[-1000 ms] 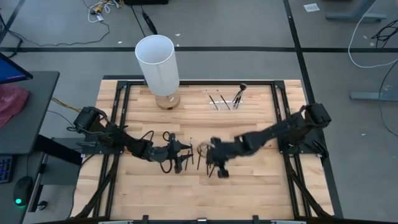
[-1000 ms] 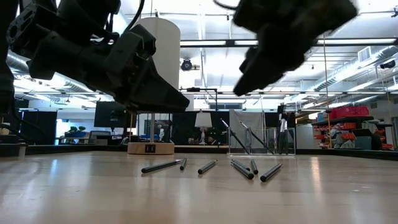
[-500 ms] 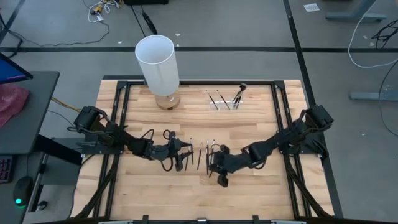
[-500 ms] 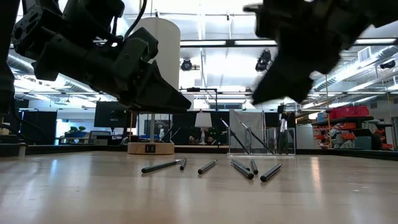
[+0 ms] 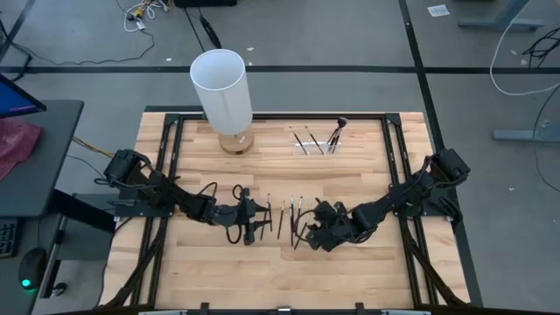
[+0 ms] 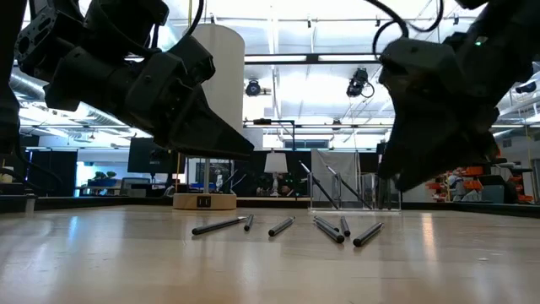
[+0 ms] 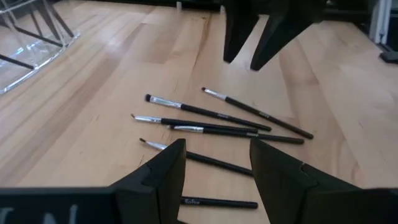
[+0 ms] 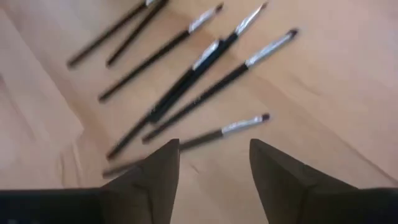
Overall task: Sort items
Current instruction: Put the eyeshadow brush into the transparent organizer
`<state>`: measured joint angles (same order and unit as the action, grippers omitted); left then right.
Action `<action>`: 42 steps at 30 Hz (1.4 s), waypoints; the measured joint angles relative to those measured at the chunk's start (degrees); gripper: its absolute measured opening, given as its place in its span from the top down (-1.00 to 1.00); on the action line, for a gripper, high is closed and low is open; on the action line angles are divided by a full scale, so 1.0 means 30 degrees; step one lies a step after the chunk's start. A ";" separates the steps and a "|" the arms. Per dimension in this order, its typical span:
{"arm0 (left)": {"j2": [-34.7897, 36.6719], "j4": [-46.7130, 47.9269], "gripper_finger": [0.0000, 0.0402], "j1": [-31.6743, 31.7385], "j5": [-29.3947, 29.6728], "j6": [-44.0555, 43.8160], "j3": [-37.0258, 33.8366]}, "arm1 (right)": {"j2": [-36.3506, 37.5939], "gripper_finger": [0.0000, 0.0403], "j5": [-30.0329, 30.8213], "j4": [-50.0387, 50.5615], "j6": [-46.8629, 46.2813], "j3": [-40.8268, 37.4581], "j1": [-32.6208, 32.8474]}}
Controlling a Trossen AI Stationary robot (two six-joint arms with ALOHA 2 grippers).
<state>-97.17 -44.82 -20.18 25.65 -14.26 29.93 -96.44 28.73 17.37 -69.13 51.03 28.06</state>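
Note:
Several thin dark brushes (image 5: 291, 214) with silver ferrules lie flat and loosely fanned on the wooden table, mid-table; they also show in the low view (image 6: 287, 225). My left gripper (image 5: 262, 219) hovers open just left of them, with the nearest brushes (image 7: 217, 124) ahead of its fingers. My right gripper (image 5: 306, 232) hangs open on their right, tilted downward above the brushes (image 8: 186, 81), clear of the table in the low view (image 6: 405, 177). Neither gripper holds anything.
A tall white cylinder (image 5: 223, 87) stands on a round wooden base at the far left of the table. A small clear holder (image 5: 315, 140) with a few brushes leaning in it stands at the far middle. Bare wood lies along the near edge.
My right gripper has sunk toward the table and moved a little to the right, its wrist rolling as it went. It now hangs close over the brushes. The brushes lie where they were, and more of them show beside it.

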 joint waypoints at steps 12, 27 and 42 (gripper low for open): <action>0.0000 0.0409 0.10 -0.0109 0.0000 -0.0027 0.0007 | -0.2347 0.25 0.1588 -0.1477 -0.1195 0.0249 0.0185; 0.0000 0.0601 0.10 -0.0539 0.0121 -0.0117 0.0007 | -0.4426 0.49 0.3556 -0.2421 -0.1648 0.0532 0.0139; 0.0000 0.0620 0.10 -0.0532 0.0576 -0.0117 0.0007 | -0.3900 0.49 0.2501 -0.0026 0.2703 0.0521 0.0455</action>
<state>-97.17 -42.96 -21.78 27.38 -14.61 29.95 -108.14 36.23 17.29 -61.02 52.59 29.43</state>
